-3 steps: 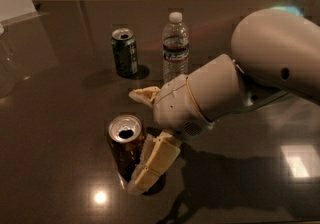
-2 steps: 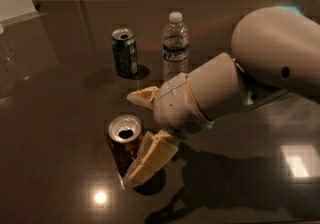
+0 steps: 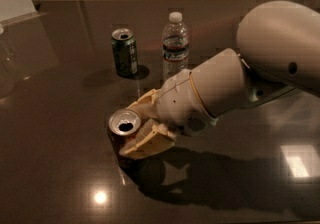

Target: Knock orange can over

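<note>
Against the orange can [image 3: 123,127] now, the hand [image 3: 142,130], more closed than before.

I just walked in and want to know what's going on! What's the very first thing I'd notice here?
The big white robot arm reaching in from the right, its pincer closing on the orange can at the front of the dark table. Behind them stand a green can and a water bottle, side by side and upright.

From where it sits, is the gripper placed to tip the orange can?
Probably yes. The gripper is already at the orange can, one finger across its front; nothing lies between them. The green can and water bottle stand well behind.
</note>
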Available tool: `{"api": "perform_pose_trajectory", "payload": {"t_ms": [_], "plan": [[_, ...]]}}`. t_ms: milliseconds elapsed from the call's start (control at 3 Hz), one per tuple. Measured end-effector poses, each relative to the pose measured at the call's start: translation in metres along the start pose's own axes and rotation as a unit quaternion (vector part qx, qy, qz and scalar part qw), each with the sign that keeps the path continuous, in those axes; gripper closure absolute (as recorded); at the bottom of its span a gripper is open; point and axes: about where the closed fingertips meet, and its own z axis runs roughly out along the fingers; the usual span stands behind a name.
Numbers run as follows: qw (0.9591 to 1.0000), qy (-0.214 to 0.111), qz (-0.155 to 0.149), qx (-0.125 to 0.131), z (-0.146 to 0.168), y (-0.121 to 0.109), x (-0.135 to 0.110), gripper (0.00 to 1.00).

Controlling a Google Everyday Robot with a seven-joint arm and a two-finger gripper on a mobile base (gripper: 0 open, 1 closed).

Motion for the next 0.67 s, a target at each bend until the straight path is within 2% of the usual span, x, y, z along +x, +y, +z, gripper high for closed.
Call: {"api": "perform_pose_trajectory", "payload": {"t_ms": [333, 667], "plan": [[1.0, 0.0, -0.001, 0.008, -0.012, -0.001, -0.005, 0.83], [0.9991, 0.031, 0.003, 0.029, -0.038, -0.011, -0.008, 1.0]]}}
